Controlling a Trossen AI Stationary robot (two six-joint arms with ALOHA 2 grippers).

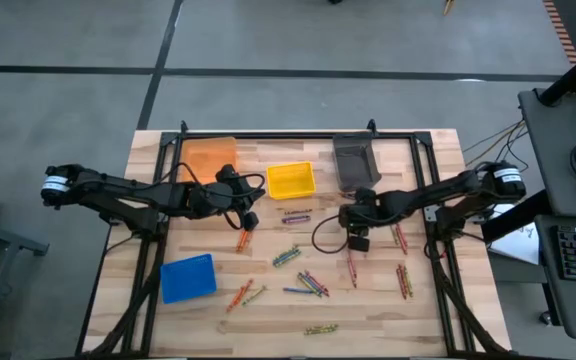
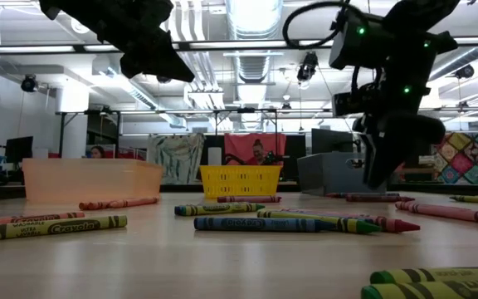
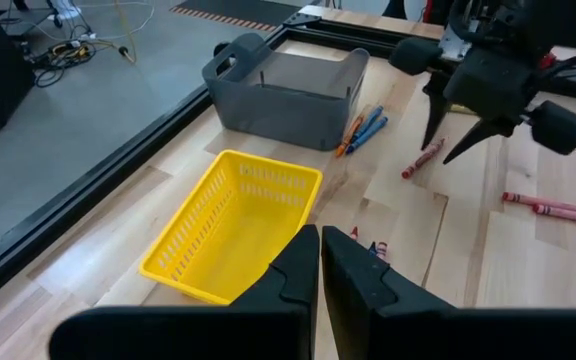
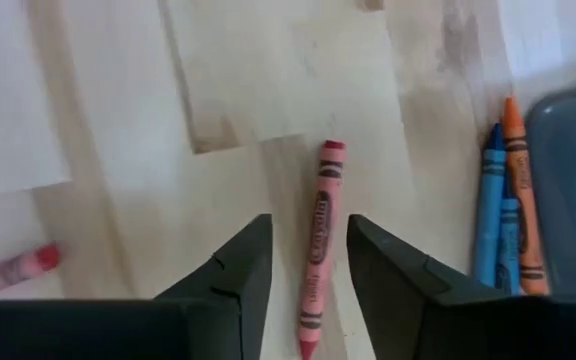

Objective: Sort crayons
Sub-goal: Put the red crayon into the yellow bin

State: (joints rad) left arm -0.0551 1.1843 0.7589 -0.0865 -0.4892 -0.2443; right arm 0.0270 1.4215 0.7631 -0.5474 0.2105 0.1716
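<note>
Crayons lie scattered over the wooden table [image 1: 268,300]. My right gripper [image 4: 308,222] stands open, pointing steeply down over a red crayon [image 4: 318,200]. The crayon lies flat on the wood between the two fingers, with a gap on each side. The left wrist view shows the same gripper [image 3: 438,152] just above that crayon [image 3: 423,158], near the grey bin [image 3: 288,90]. My left gripper [image 3: 320,262] is shut on nothing and hovers above the table beside the yellow bin [image 3: 233,225].
An orange bin [image 1: 208,158], the yellow bin [image 1: 291,180] and the grey bin [image 1: 356,162] stand along the far side, and a blue bin [image 1: 188,277] at near left. Blue and orange crayons [image 4: 503,200] lie against the grey bin. More crayons [image 1: 308,283] lie mid-table and at right [image 1: 403,275].
</note>
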